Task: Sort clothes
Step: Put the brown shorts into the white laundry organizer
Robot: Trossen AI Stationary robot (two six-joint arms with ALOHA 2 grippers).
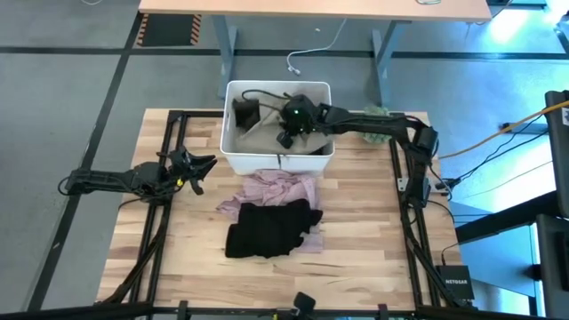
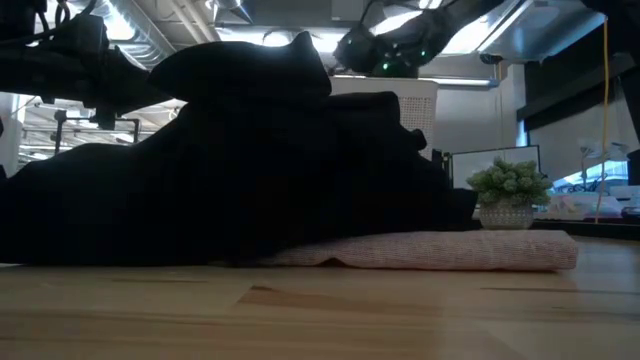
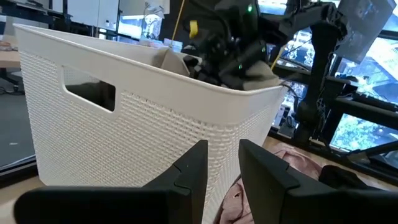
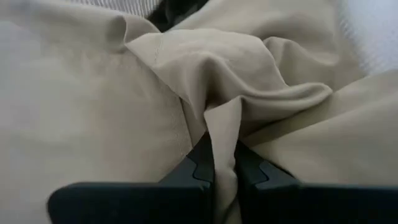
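A white tub (image 1: 233, 151) stands at the table's far middle. A beige garment (image 1: 267, 135) and a dark one (image 1: 244, 112) lie inside it. My right gripper (image 1: 286, 138) reaches down into the tub and is shut on the beige garment (image 4: 186, 74). A mottled pink garment (image 1: 271, 189) lies spread on the table in front of the tub. A black garment (image 1: 271, 229) lies on the pink one's near part. My left gripper (image 1: 206, 164) hovers left of the tub, slightly open and empty (image 3: 222, 149), pointing at the tub wall (image 3: 155, 137). My right gripper pinches a raised fold of the beige garment (image 4: 222, 127) between its two fingers. The fingers come from above, pointing down into the tub. The fold stands up as a ridge between the fingers (image 4: 202, 163). The rest of the cloth lies slack in the tub.
A small green plant (image 1: 380, 113) stands at the table's far right, beside the right arm; it also shows in the low view (image 2: 510, 190). The black garment (image 2: 250, 170) fills the low view, with the pink one (image 2: 440, 250) under it. Bare wood lies at the near edge (image 1: 356, 276).
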